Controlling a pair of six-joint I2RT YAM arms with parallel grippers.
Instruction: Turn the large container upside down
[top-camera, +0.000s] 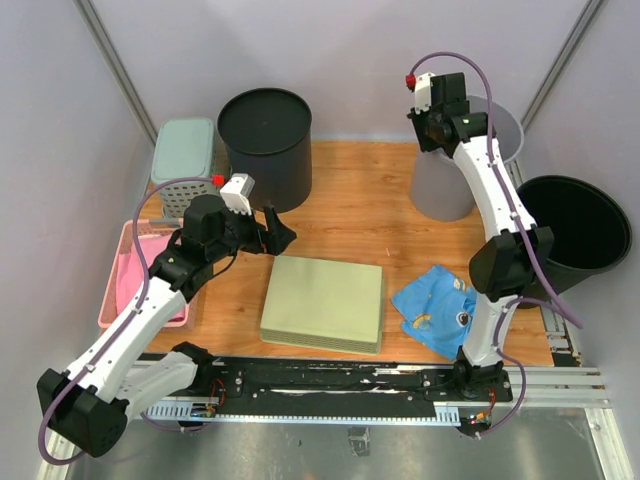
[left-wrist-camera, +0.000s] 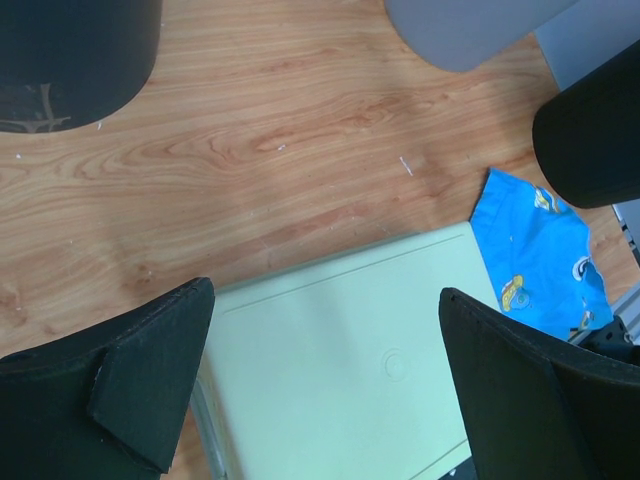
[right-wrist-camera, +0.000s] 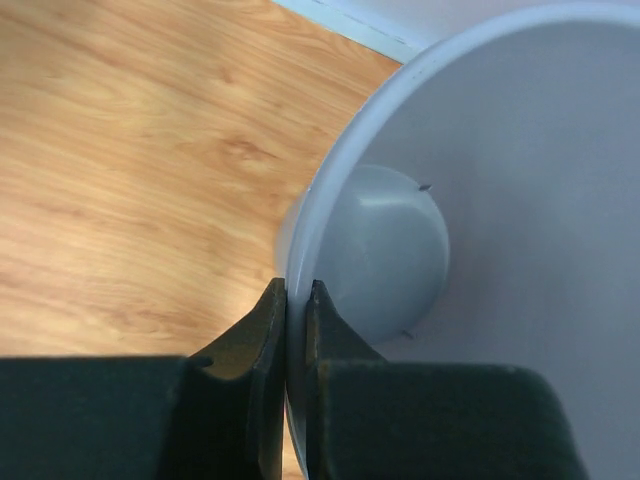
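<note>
The large grey container (top-camera: 447, 188) stands upright at the back right of the wooden table; its open mouth fills the right wrist view (right-wrist-camera: 480, 180) and its side shows in the left wrist view (left-wrist-camera: 470, 25). My right gripper (top-camera: 445, 125) is shut on its rim, one finger outside and one inside (right-wrist-camera: 297, 287). My left gripper (top-camera: 275, 232) is open and empty, hovering over the far left corner of a flat pale green box (top-camera: 325, 302), which lies between its fingers in the left wrist view (left-wrist-camera: 325, 292).
A black bucket (top-camera: 265, 140) stands upright at the back left. Another black bucket (top-camera: 578, 232) sits at the table's right edge. A blue cloth (top-camera: 435, 310) lies front right. A pink tray (top-camera: 128, 275) and a green-lidded basket (top-camera: 185, 165) sit at the left.
</note>
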